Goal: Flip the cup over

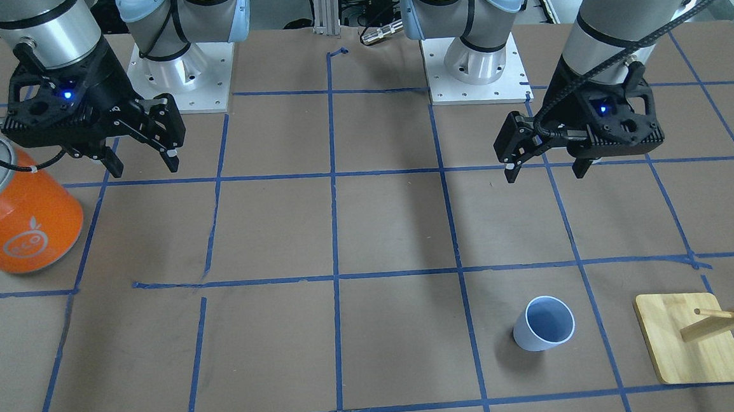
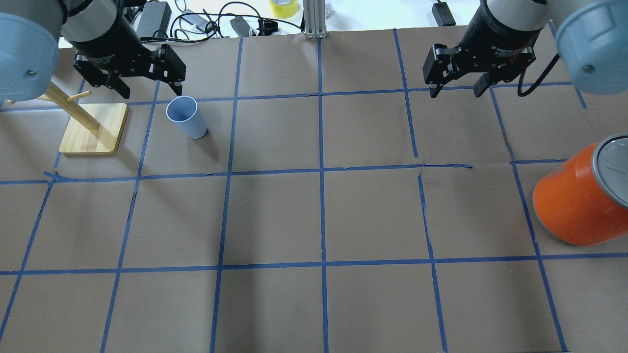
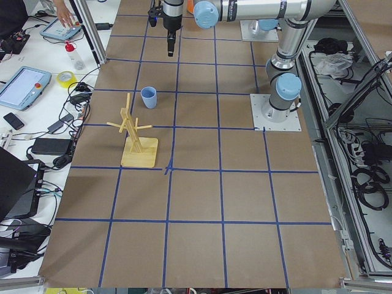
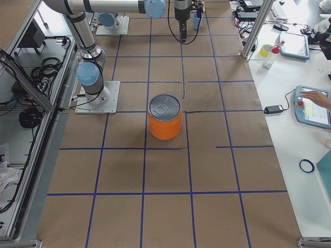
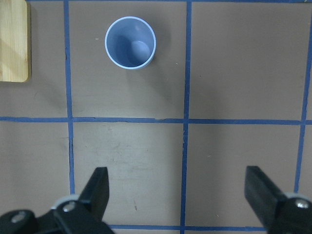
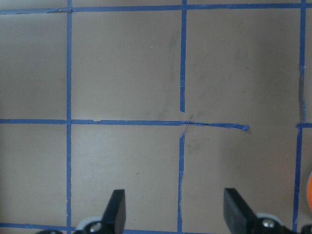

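The worktop was a brown surface divided into squares by blue tape lines. All positions below are given from the rack, a wooden base plate with a slanted post and pegs. The rack stood near the end of the worktop on the robot's left.

The can, orange with a silver top, was the largest object. It stood upright far from the rack, at the opposite end of the worktop.

The left gripper hung above the worktop near the rack, offset from it toward the robot's base and toward the can. Its fingers were spread wide and pointed down. The left wrist view showed only bare worktop between them.

The right gripper hung well apart from the rack, beyond the centre of the worktop, toward the can's end. It was closing, pointed down and gripped nothing.

The cup, pale lavender-blue, was the smallest object. It stood upright on the worktop with its mouth up, just beside the rack on the side facing the can. It did not touch the base plate, and one tape line ran between cup and rack. The cup was apart from both grippers. The left wrist view showed it ahead of the left gripper, across a tape line, with its interior visible.
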### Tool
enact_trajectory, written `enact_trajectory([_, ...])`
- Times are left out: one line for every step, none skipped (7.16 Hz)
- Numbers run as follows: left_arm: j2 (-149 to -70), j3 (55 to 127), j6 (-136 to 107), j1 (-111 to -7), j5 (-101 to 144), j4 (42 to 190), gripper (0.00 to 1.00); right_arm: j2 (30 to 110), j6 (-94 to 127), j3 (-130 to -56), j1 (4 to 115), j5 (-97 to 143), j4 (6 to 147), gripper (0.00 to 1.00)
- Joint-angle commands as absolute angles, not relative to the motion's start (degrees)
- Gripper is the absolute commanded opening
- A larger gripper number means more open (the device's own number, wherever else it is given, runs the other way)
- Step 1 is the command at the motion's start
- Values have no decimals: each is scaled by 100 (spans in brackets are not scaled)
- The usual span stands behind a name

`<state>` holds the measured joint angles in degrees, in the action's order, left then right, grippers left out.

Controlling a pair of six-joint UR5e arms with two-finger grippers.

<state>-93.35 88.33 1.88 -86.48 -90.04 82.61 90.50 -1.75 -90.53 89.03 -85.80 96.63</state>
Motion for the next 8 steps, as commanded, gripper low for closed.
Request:
enact_trajectory([-9281,8798,185,-8657,-8921,8674,100,9053,-176,-9053,8903,-8604,9642,0])
enact_trajectory([-9316,8798,185,-8649,-8903,8675,100,9053,-176,-9053,8903,-8631,9642,0])
enact_trajectory([-9299,8798,185,-8657,-8903,8675,100,9053,-158,-9035,8903,-8631,9624,0])
enact_trajectory([-9273,8815,185,-8657,-8903,8684,100,9053,-115,-9026,8903,-8631,9676,21])
enact_trajectory([-9272,8824,185,-8657,-8869,8684,100,9009,-149,-9035,8903,-8613,9712,63])
enact_trajectory([-9238,8824,185,-8657,-8842,8710,100,9009,-158,-9044,8903,-8544,9712,99])
enact_trajectory([-9229,8842,185,-8657,-8842,8727,100,9009,-158,-9044,8903,-8534,9712,100])
enact_trajectory([-9246,8850,185,-8657,-8842,8728,100,9009,-158,-9044,8903,-8534,9703,100])
